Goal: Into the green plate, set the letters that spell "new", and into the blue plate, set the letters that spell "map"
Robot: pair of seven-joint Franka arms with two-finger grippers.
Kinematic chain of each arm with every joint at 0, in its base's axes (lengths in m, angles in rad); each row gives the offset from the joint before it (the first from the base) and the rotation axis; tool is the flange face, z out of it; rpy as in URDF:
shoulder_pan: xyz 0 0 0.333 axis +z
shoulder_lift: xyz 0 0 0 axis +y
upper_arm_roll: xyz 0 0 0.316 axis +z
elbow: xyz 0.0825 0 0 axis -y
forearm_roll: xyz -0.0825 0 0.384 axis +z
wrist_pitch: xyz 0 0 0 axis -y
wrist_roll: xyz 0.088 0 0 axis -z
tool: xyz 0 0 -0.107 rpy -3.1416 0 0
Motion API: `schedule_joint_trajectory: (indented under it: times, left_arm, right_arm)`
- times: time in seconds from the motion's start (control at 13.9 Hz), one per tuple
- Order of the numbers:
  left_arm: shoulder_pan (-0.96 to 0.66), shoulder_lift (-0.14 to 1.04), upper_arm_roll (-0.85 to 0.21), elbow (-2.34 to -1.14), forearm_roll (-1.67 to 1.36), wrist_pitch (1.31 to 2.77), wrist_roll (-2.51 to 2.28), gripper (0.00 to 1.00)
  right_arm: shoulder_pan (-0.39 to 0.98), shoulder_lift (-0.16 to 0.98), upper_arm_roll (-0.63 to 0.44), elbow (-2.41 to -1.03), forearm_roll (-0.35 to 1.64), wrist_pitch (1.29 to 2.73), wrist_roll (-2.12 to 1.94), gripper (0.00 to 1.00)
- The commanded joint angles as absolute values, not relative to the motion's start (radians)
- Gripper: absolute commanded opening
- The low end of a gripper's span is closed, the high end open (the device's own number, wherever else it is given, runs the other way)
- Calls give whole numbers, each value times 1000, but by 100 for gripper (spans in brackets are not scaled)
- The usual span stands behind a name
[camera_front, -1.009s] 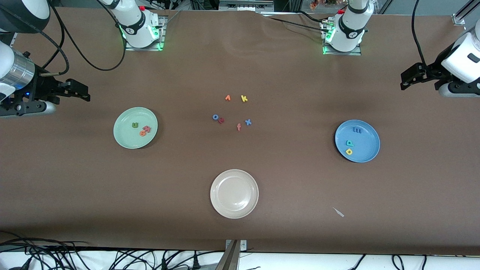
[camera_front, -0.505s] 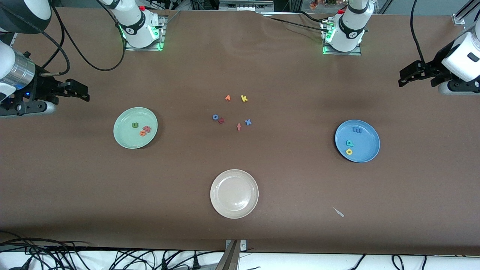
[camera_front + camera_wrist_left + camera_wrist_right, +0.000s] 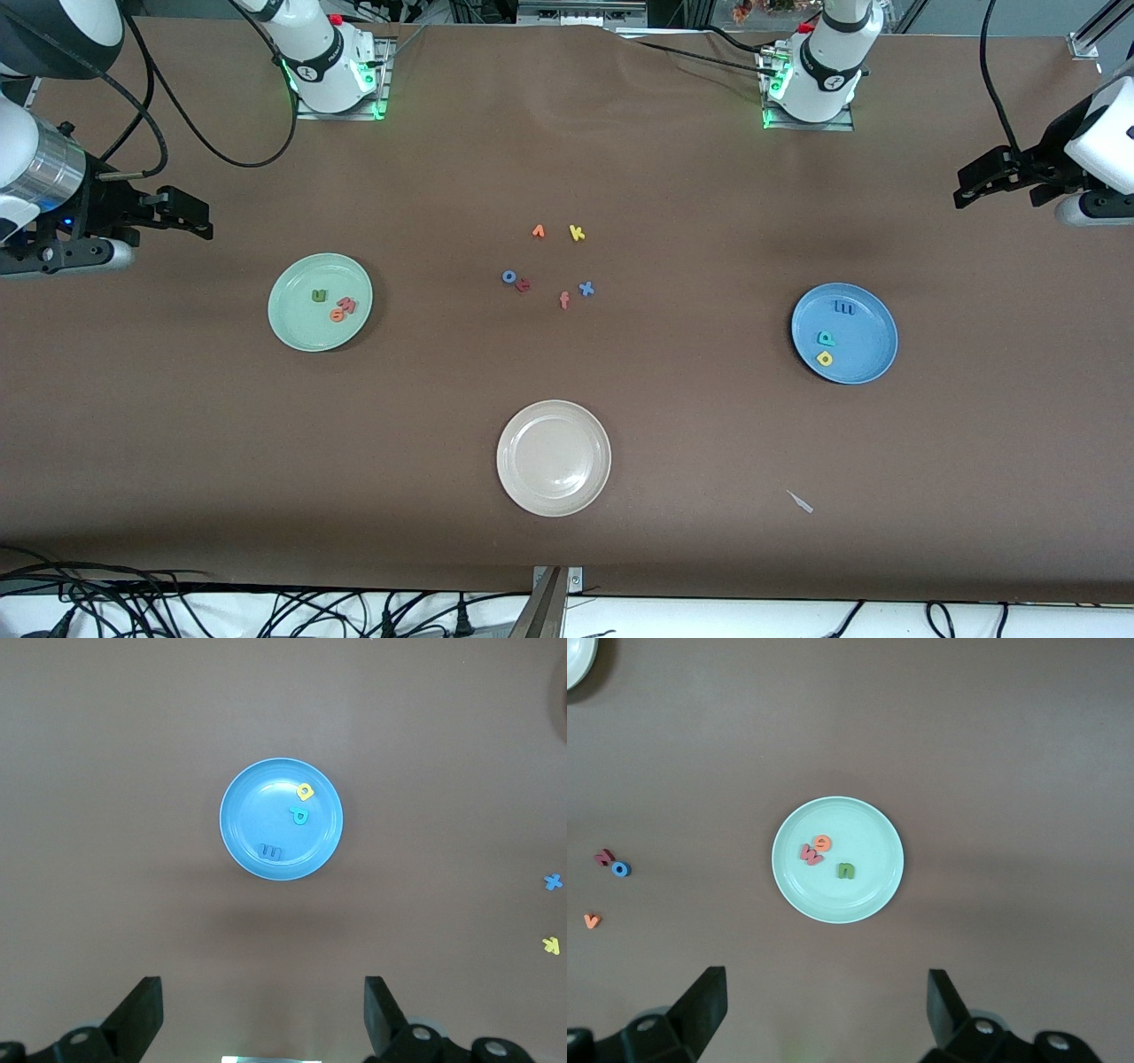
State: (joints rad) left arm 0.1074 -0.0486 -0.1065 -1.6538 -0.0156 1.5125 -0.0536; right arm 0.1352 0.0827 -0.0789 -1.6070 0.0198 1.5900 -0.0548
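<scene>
The green plate (image 3: 292,332) lies toward the right arm's end of the table and holds the green "n" (image 3: 319,296), orange "e" (image 3: 337,314) and pink "w" (image 3: 348,306). The blue plate (image 3: 873,341) lies toward the left arm's end and holds the blue "m" (image 3: 844,307), teal "p" (image 3: 826,338) and yellow "a" (image 3: 825,358). My right gripper (image 3: 199,221) hangs open and empty in the air near its table end, looking down on the green plate (image 3: 868,895). My left gripper (image 3: 970,188) hangs open and empty likewise, with the blue plate (image 3: 248,815) in its view.
An empty cream-white plate (image 3: 554,457) sits nearest the front camera, mid-table. Loose letters lie in the table's middle: an orange wedge (image 3: 538,231), yellow "k" (image 3: 577,233), blue "o" (image 3: 508,276), dark red letter (image 3: 524,284), "f" (image 3: 564,300), blue "x" (image 3: 586,288). A pale scrap (image 3: 800,501) lies nearer the camera.
My left arm has drifted slightly outward toward its end of the table. The right arm, plates and letters have not moved.
</scene>
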Motion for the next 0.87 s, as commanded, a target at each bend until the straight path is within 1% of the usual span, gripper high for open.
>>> schedule_joint_trajectory:
  times: [0.0,0.79]
  left_arm:
    - [117,-55,-109,-1641,-46,1514,-40,100]
    - [117,-55,-110,-1640,-46,1513,-41,100]
  right_arm:
    - [140,84,-78,-1582,2,1571,-58,100]
    - [141,84,-77,-1582,3,1574,-60,100]
